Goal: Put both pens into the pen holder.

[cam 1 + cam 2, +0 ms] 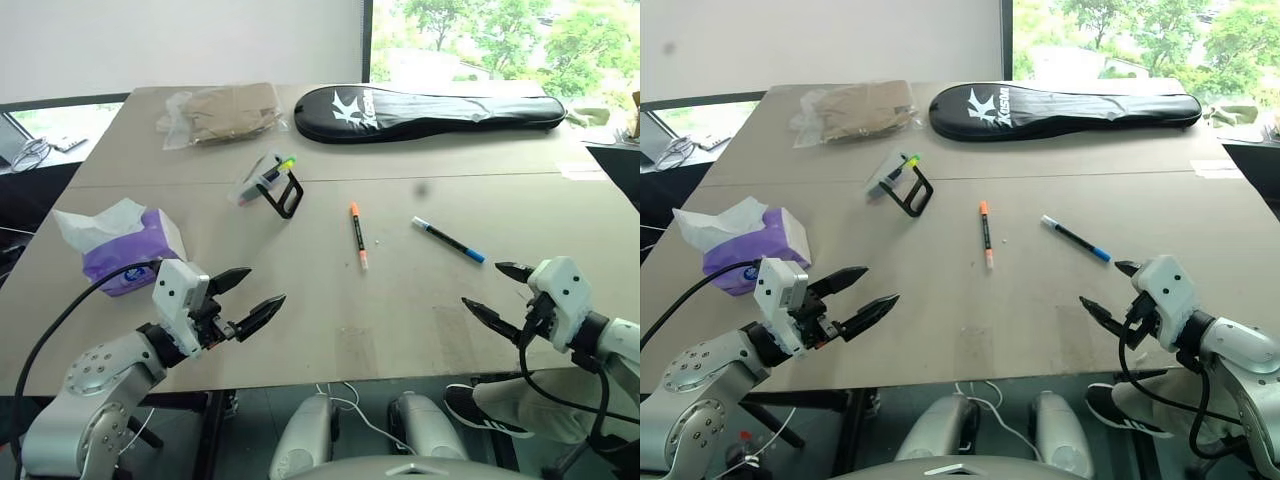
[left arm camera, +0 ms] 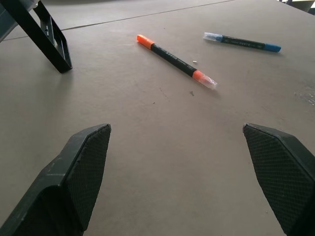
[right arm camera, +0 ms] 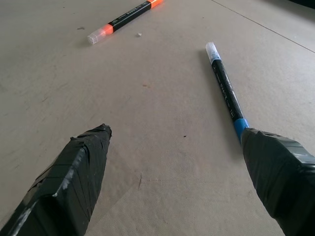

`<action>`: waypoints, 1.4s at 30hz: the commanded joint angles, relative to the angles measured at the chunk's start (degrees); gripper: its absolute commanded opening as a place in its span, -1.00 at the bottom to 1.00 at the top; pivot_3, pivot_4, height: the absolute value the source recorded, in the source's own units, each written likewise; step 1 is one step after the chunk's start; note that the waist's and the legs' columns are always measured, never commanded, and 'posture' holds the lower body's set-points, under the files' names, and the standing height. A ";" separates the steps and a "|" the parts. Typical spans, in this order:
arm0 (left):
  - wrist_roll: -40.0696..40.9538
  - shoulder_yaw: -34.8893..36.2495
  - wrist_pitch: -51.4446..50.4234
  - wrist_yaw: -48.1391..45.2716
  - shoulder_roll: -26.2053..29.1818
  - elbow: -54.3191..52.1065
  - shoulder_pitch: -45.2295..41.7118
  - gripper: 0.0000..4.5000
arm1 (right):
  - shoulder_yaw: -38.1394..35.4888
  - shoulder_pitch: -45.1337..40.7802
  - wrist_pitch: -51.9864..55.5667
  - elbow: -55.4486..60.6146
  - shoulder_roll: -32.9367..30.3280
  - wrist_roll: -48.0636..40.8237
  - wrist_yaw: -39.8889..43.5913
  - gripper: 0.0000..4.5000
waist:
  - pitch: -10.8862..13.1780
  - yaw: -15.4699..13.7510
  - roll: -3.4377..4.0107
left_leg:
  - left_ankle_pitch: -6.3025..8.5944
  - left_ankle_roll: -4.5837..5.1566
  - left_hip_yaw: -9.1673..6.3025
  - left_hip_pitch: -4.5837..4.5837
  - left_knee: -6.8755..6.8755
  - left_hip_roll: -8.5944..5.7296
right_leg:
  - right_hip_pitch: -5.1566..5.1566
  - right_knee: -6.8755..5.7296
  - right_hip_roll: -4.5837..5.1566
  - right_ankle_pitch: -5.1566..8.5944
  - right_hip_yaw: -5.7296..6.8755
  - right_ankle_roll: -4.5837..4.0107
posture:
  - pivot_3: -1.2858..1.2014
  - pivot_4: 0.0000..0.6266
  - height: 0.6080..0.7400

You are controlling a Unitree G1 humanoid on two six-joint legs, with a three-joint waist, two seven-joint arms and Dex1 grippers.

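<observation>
silver arms, white wrist housings, black cables, black textured jaws.

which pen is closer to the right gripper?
The blue-capped pen, black barrel with a white end, lying just ahead of the open right gripper. The orange pen lies further left, mid-table.

A wide tan surface (image 1: 420, 330) runs in two slabs with a seam across the middle. Behind it stands a plain white wall (image 1: 180, 40). To the right of the wall, a window (image 1: 500, 40) shows green trees in bright daylight. A dark frame post (image 1: 366, 40) divides wall from window. Below the near edge, grey floor (image 1: 250, 430) shows.
</observation>
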State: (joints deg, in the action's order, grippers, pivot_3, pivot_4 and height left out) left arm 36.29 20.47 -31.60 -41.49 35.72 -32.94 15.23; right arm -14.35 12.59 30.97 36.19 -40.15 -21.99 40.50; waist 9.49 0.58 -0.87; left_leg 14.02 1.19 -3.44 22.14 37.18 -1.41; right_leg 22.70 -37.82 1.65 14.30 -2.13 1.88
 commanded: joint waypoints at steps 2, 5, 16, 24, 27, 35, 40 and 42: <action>-0.45 -2.22 2.19 -0.51 -0.03 -0.50 -2.81 0.98 | 4.92 -9.78 3.84 -1.56 -0.69 3.44 -4.19 1.00 | 0.02 0.22 -0.01 | 0.01 0.01 0.01 0.00 0.00 0.00 | 0.00 0.01 0.00 0.00 -0.01 0.00 | 0.03 -0.52 1.00; -1.06 -5.07 3.06 -1.93 0.87 -2.23 -4.41 0.98 | 13.26 -23.89 16.08 -7.35 -2.53 7.59 -7.38 1.00 | 0.13 0.84 -0.06 | 0.00 0.01 0.29 -0.19 0.05 0.04 | -0.03 -0.04 0.04 -0.01 -0.14 -0.01 | 0.03 -0.52 1.00; -1.77 -9.09 2.75 -2.76 4.72 -5.28 -9.80 0.98 | 34.29 -65.99 44.92 -35.87 -0.52 7.73 -0.86 1.00 | 0.29 0.40 0.02 | -0.09 -0.19 -0.06 1.21 -0.07 -0.11 | 1.15 0.00 0.27 -0.29 0.35 -0.15 | 0.03 -0.52 1.00; -1.84 -10.56 2.86 -1.66 4.06 -5.98 -9.96 0.98 | 52.34 -87.38 42.71 -69.97 8.79 14.06 8.55 1.00 | 0.33 0.13 0.09 | 0.02 -0.01 -0.28 1.41 -0.04 -0.17 | 1.32 0.01 0.31 -0.29 0.59 -0.17 | 0.03 -0.52 1.00; -2.24 -10.82 3.38 -1.25 3.65 -6.06 -9.42 1.00 | 57.38 -88.57 38.57 -76.54 11.07 17.21 13.04 0.78 | 0.33 0.19 0.09 | -0.10 -0.22 -0.30 1.64 0.02 -0.29 | 1.52 0.00 0.42 -0.29 0.60 -0.16 | 0.03 -0.52 1.00; -3.76 -10.11 5.17 1.50 1.59 -8.27 -5.29 1.00 | 63.91 -86.94 27.11 -85.08 13.51 25.76 23.29 -0.92 | 0.13 0.30 0.10 | 0.02 -0.02 -0.37 1.35 0.00 -0.28 | 1.30 -0.11 0.40 -0.30 0.67 -0.16 | 0.03 -0.52 1.00; -3.67 -10.06 5.36 4.00 -0.16 -9.56 -4.08 1.00 | 56.97 -87.96 25.29 -87.21 13.40 25.96 24.00 -0.98 | 0.16 0.03 0.15 | 0.03 0.02 -0.45 0.72 0.02 -0.38 | 0.65 -0.06 0.49 -0.25 0.72 -0.25 | 0.03 -0.52 1.00; -2.57 -10.12 4.59 6.06 -1.54 -9.80 -4.93 1.00 | 51.52 -88.49 27.09 -86.49 12.91 23.61 24.13 -0.98 | 0.16 0.17 0.16 | 0.01 0.00 -0.44 0.74 0.02 -0.38 | 0.68 -0.11 0.46 -0.29 0.72 -0.18 | 0.03 -0.52 1.00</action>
State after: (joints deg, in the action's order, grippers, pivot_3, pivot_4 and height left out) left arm 32.69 9.26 -27.24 -37.44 35.44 -40.01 11.26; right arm 42.59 -75.45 56.19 -50.57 -25.87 3.09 64.61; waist 9.65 0.74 -0.71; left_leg 14.03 1.18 -3.86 22.89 37.18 -1.79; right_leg 23.41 -37.98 2.10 14.01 -1.41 1.70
